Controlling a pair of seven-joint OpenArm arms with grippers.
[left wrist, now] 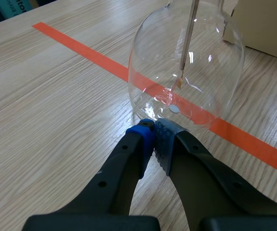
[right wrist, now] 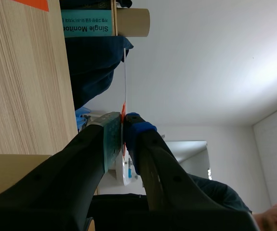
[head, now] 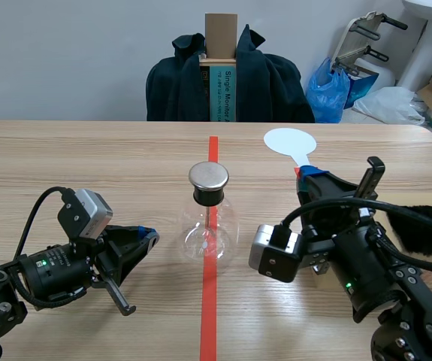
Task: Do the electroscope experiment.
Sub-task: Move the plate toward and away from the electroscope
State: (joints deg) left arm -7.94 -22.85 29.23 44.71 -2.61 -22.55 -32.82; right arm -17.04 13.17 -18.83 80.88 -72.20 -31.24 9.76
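a: right gripper (right wrist: 123, 120) first. jaws?
b: clamped. both pads pinch a thin white paddle (head: 289, 141). in the wrist view it shows edge-on between them, with a red patch at the grip. handle in the jaws, round disc out ahead.
a: long axis?
b: runs from the jaws away from the robot, toward the far side of the table (head: 88, 158). height of the disc over the wood is hard to judge.
a: left gripper (left wrist: 153, 131)?
b: jaws together, on nothing. pads meet low over the table, tips just beside the glass wall of the electroscope flask (left wrist: 186, 62). contact with the glass: cannot tell.
a: the flask itself?
b: upright on the orange-red tape line (head: 211, 301), between the 2 arms. metal cap (head: 209, 177) on a black stopper (head: 208, 197), thin rod (left wrist: 189, 43) hanging down inside the bulb.
a: what does the next move turn on?
b: my read: disc to cap. the cap lies left of the disc and nearer the robot, so the right arm would swing the paddle inward and back. the left arm is nearer the flask but carries nothing.
a: anything else?
b: 1 black furry cloth (head: 422, 226) on a tan box beyond the right arm, well apart from the flask.
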